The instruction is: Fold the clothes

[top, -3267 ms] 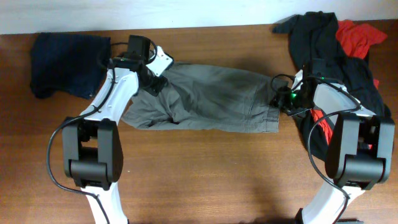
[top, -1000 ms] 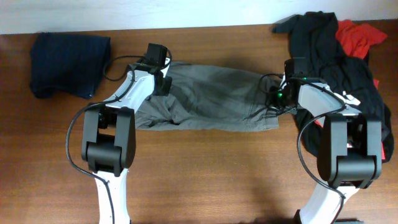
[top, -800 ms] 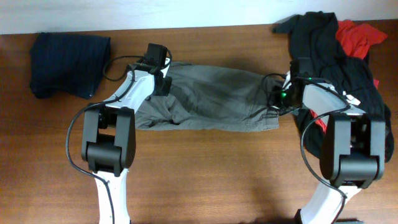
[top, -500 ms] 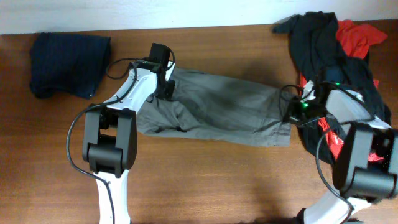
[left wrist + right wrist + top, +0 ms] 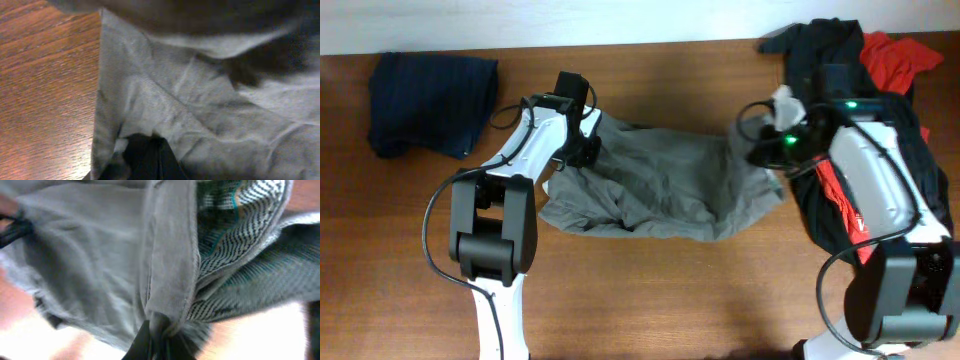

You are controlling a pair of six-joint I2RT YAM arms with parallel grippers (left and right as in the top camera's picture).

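Note:
The clothes are grey shorts (image 5: pixel 660 185), hanging slack and bunched between my two grippers above the wooden table (image 5: pixel 650 290). My left gripper (image 5: pixel 586 147) is shut on the left end of the shorts. In the left wrist view its dark fingers (image 5: pixel 150 160) pinch a fold of grey cloth (image 5: pixel 200 110). My right gripper (image 5: pixel 766 150) is shut on the right end and holds it raised. In the right wrist view the grey cloth (image 5: pixel 100 255) hangs from the pinch (image 5: pixel 159 335), and a striped lining (image 5: pixel 235 240) shows beside it.
A folded navy garment (image 5: pixel 425 100) lies at the back left. A heap of black and red clothes (image 5: pixel 865 75) fills the back right, under and behind my right arm. Bare wood lies in front of the shorts.
The shorts lay stretched flat half a second ago. My right gripper has since lifted its end up and inward, so the cloth sags and bunches. The left gripper has moved lower.

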